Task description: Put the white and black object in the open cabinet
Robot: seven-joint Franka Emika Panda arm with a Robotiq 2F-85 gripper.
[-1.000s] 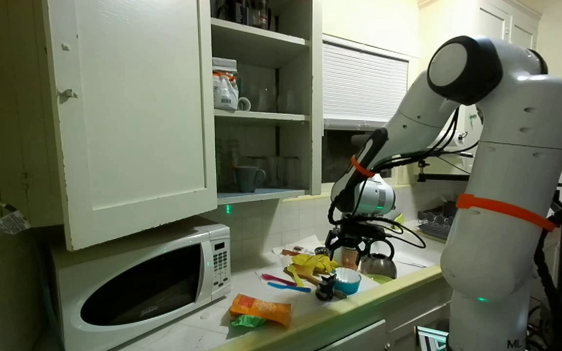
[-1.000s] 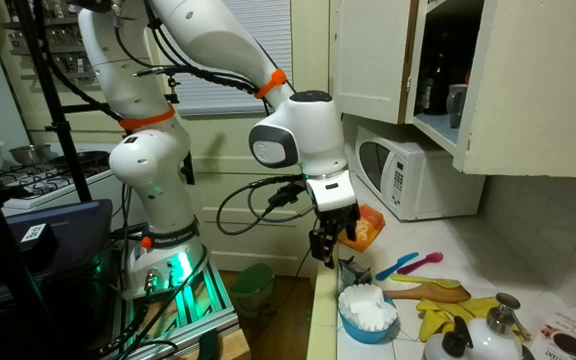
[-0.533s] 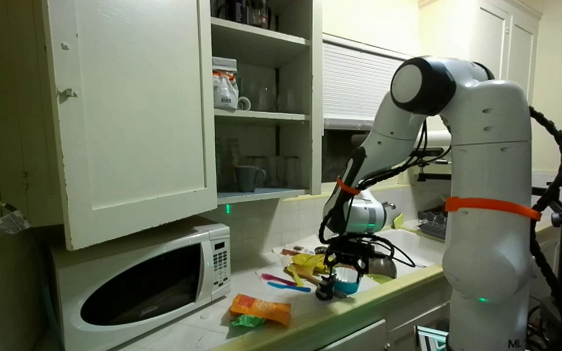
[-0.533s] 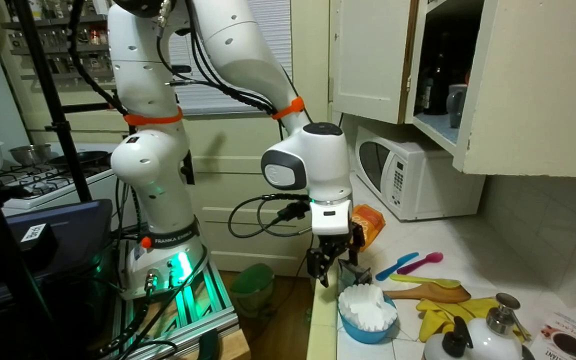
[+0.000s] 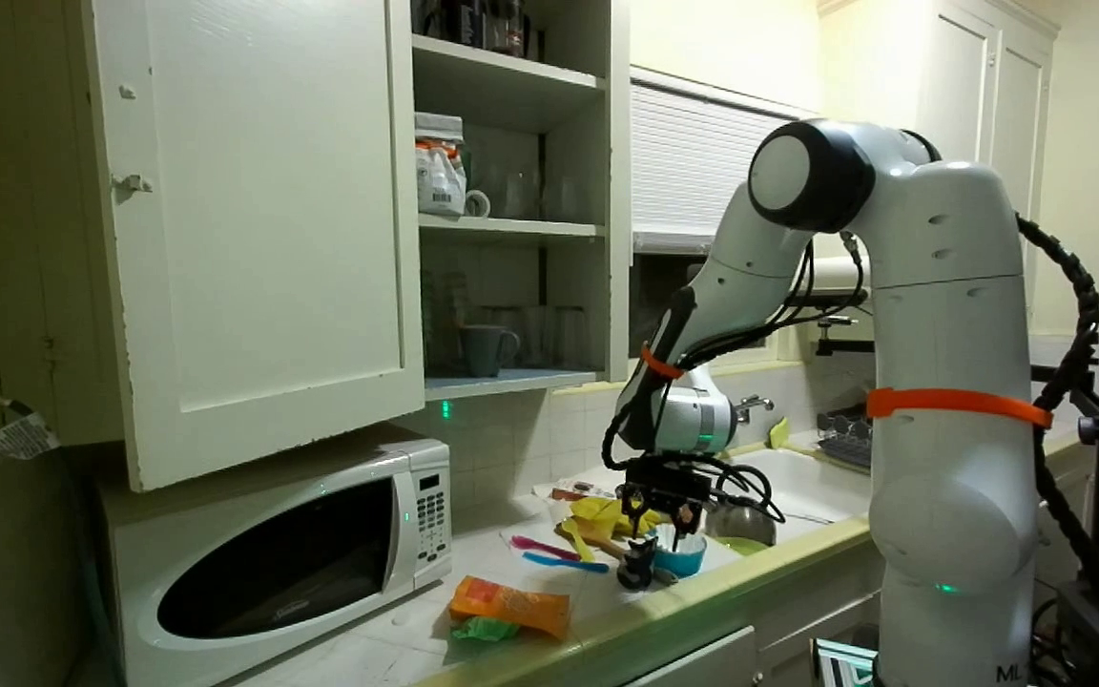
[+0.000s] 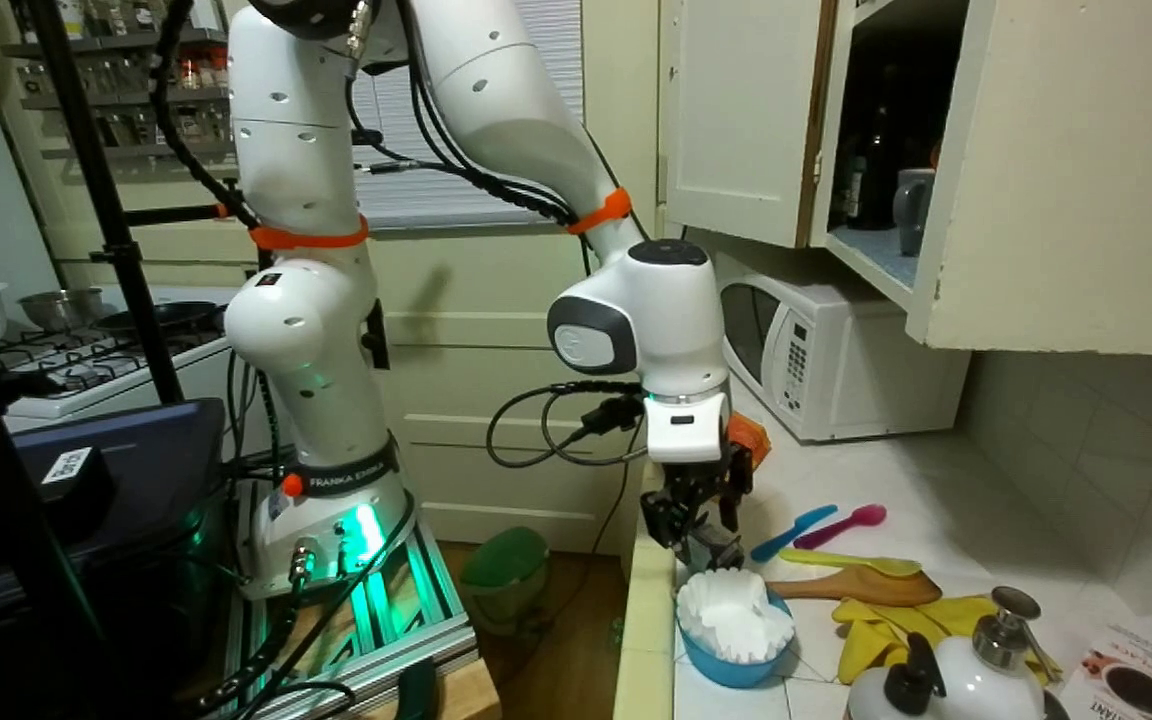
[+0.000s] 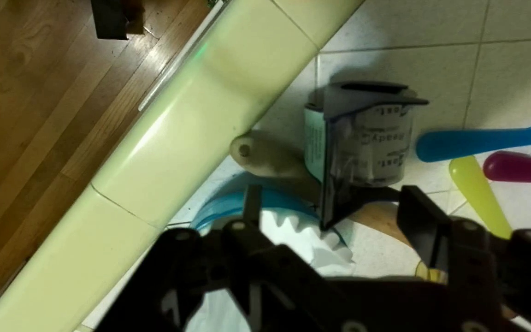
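The white and black object [image 7: 371, 143] is a small clear, white-labelled container with black flaps. It stands on the counter near its front edge, and it also shows in both exterior views [image 5: 637, 565] [image 6: 714, 550]. My gripper [image 7: 332, 196] is open and empty. Its fingers stand apart on either side of the object's near corner in the wrist view. In both exterior views the gripper [image 5: 656, 540] [image 6: 706, 536] points down just above and beside the object. The open cabinet [image 5: 511, 228] hangs on the wall above the microwave, its door [image 5: 273, 210] swung wide; it also shows in an exterior view [image 6: 1086, 180].
A blue bowl [image 6: 731, 672] with white paper liners stands against the object's side. Blue [image 6: 794, 532], pink [image 6: 841, 526] and yellow-green [image 6: 851, 562] utensils and a wooden spoon [image 6: 876, 585] lie beside it. An orange bag [image 5: 509, 605] and the microwave [image 5: 292, 553] stand farther along the counter.
My gripper has come down and across toward the counter, and is now over the white and black object. The object has not moved. The fingers have begun to close.
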